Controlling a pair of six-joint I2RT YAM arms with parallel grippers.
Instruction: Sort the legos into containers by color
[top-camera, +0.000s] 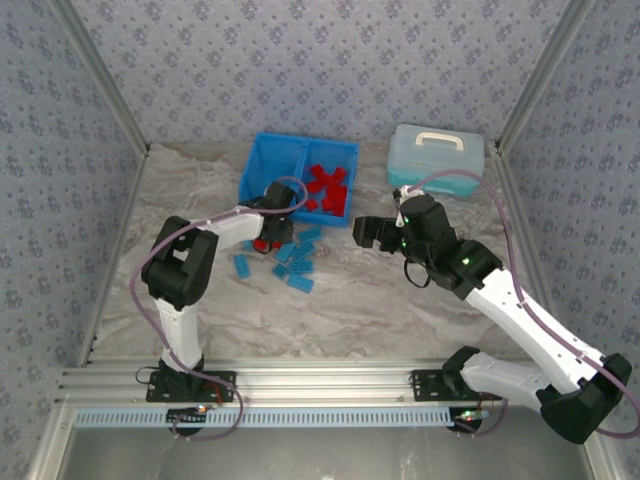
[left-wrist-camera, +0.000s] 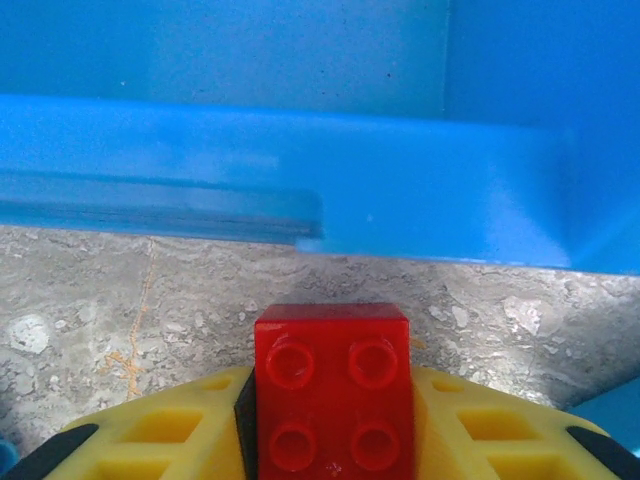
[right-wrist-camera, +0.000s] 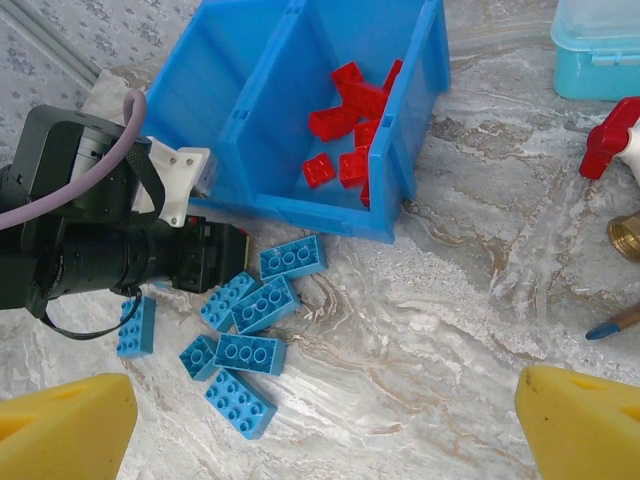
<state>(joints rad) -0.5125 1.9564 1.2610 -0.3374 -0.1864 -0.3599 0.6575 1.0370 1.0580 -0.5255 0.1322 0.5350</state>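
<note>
Left wrist view: left fingers (left-wrist-camera: 150, 440) clasp a red lego (left-wrist-camera: 332, 390) just beside the bin (left-wrist-camera: 300, 190), toward the far edge of the worktop (left-wrist-camera: 100, 300). Right fingers (right-wrist-camera: 60, 430) stand wide open.

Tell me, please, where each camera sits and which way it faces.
Top external: above and behind, looking down on both arms and the bin.
Left wrist: on the left arm, facing the bin wall; left gripper around a red lego.
Right wrist: on the right arm, looking down at blue legos; right gripper open.
Shared: the bin, in all three.
</note>
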